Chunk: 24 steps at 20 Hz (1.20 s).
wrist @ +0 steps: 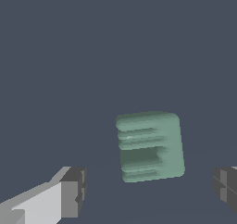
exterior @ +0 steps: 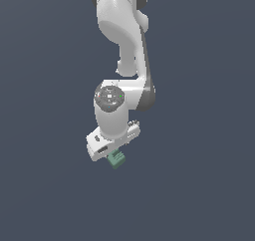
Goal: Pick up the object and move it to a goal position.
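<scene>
**Ana:** What do you see right now?

**Me:** I see one white arm point(exterior: 122, 46) hanging down over the dark table point(exterior: 45, 185). At its end is the tool point(exterior: 114, 153). Just under the tool is one small green block point(exterior: 116, 158). I count one arm, one tool and one block. I see no mark for the goal spot.

**Ana:** Is the tool holding the block?

**Me:** No, I don't think so. From the wrist camera the block point(wrist: 149, 146) sits between the two fingers point(wrist: 74, 190), and there is a clear gap on each side. The tool is spread wide and nothing is in it. The face of the block that looks up at the camera has grooves cut in it.

**Ana:** So which step are we on?

**Me:** I think we are at the start of the pick-up. The tool is lined up over the block but has not grabbed it yet.

**Ana:** What comes next?

**Me:** I would go down until the fingers are on both sides of the block, then squeeze them in. The block is tiny, so I must keep it in the middle or it may slip out
</scene>
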Each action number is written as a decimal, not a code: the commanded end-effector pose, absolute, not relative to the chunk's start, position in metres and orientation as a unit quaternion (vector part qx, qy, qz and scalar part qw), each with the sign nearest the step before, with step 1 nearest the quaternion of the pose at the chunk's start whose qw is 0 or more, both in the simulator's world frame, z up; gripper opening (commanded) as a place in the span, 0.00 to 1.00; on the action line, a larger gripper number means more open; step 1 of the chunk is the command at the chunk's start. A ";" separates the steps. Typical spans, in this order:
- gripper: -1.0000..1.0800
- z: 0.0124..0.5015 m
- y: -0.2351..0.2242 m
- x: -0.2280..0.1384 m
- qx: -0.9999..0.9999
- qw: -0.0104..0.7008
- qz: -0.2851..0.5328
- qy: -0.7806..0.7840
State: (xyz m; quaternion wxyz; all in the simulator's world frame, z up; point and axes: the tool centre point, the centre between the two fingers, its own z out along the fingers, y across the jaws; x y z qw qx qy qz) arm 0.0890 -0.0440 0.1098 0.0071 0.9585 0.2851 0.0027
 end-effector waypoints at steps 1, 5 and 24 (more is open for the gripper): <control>0.96 0.103 -0.047 0.093 0.952 0.005 0.002 0.305; 0.96 0.095 -0.050 0.097 0.946 0.002 0.001 0.325; 0.96 0.046 -0.052 0.098 0.941 0.000 0.000 0.339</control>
